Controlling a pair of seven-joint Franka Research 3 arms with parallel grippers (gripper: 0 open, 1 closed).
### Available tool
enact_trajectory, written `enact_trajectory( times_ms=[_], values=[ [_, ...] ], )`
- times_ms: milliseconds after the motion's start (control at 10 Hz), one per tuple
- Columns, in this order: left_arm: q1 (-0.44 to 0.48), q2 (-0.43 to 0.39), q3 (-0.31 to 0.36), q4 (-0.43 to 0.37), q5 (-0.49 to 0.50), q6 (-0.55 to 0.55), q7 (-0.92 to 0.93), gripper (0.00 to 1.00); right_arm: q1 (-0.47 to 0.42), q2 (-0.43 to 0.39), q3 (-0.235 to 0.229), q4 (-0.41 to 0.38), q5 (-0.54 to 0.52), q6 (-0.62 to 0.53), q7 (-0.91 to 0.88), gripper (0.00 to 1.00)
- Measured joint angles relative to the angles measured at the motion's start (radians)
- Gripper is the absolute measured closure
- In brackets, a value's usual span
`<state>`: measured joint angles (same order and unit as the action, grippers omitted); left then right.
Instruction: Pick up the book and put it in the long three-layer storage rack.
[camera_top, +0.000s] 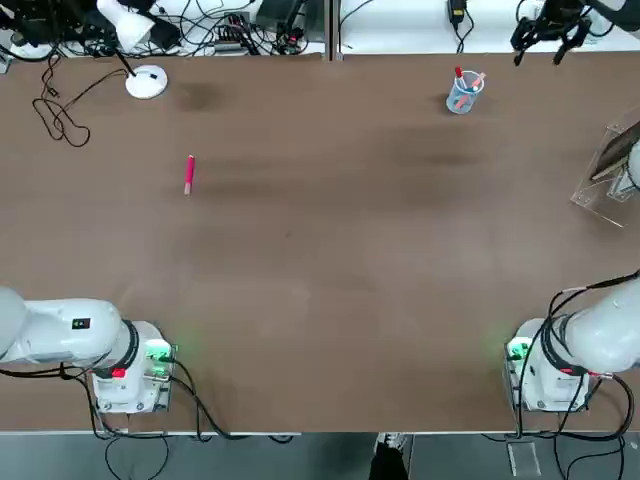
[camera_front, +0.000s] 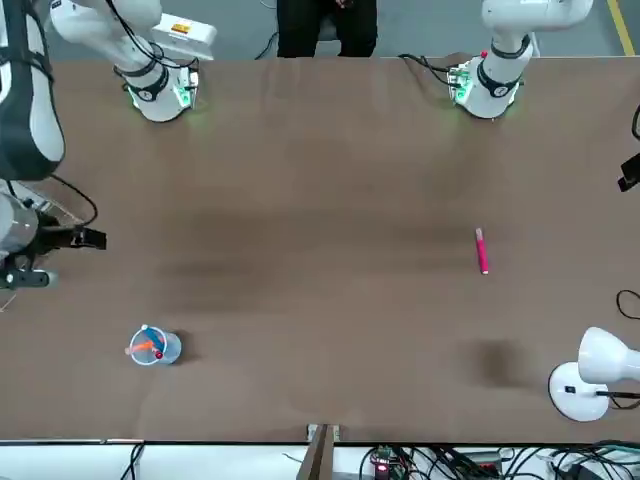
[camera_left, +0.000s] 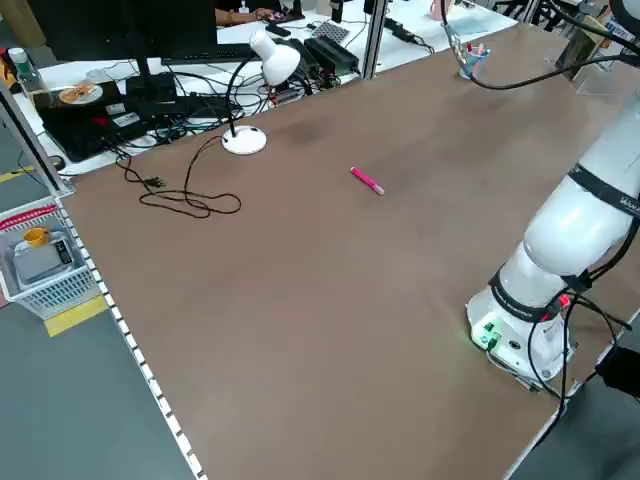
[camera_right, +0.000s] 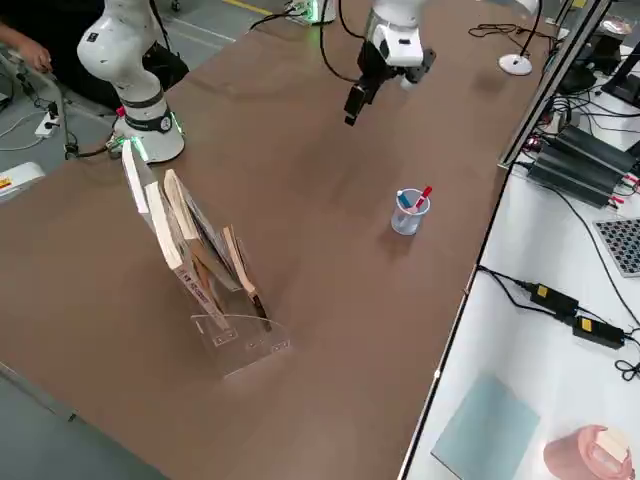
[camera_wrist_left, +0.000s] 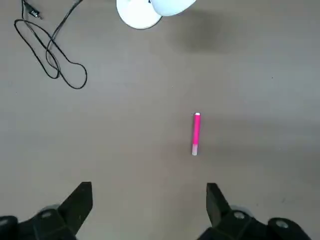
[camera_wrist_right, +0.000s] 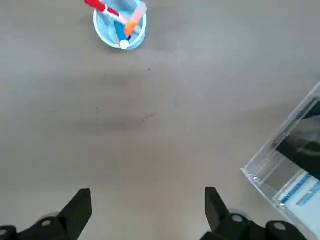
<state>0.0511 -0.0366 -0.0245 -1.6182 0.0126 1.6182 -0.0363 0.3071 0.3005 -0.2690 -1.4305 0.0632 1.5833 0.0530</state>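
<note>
One long three-layer storage rack (camera_top: 592, 192), clear acrylic, at the right edge in the top view, bearing a dark-covered book (camera_top: 618, 150); one pen cup (camera_top: 465, 92) near it; one pink marker (camera_top: 189, 175), well apart.

Front view: right gripper (camera_front: 62, 240), raised over the table (camera_front: 330, 250) on its own side; left gripper (camera_front: 629, 173), partly in frame at the opposite edge; white lamp (camera_front: 578, 391); person (camera_front: 328, 22) behind the table.

Left side view: coiled cable (camera_left: 190, 200) beside the lamp.

Right side view: several books, upright and tilted, standing in the rack; which is the task's book cannot be told.

Left wrist view: left jaws spread wide, nothing between them, above the table near the marker.

Right wrist view: right jaws likewise wide and holding nothing, near rack and cup.
</note>
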Motion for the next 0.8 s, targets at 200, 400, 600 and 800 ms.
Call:
enact_trajectory(
  times_ms=[200,400,600,800],
  values=[
    [0.000,0.000,-0.001,0.001,0.000,0.000,0.000,0.00,0.000,-0.045,0.002,-0.001,-0.023,0.002,-0.001,0.00],
    [0.000,0.000,-0.003,0.002,0.000,0.000,0.000,0.00,-0.001,-0.085,0.004,-0.002,-0.028,0.001,-0.002,0.00],
    [-0.001,0.000,-0.004,0.006,0.000,0.000,0.001,0.00,-0.002,-0.110,0.005,-0.006,-0.030,-0.004,-0.004,0.00],
    [-0.001,0.000,-0.005,0.008,0.000,0.000,0.001,0.00,-0.008,-0.118,0.005,-0.008,-0.031,-0.011,-0.021,0.00]
  ],
)
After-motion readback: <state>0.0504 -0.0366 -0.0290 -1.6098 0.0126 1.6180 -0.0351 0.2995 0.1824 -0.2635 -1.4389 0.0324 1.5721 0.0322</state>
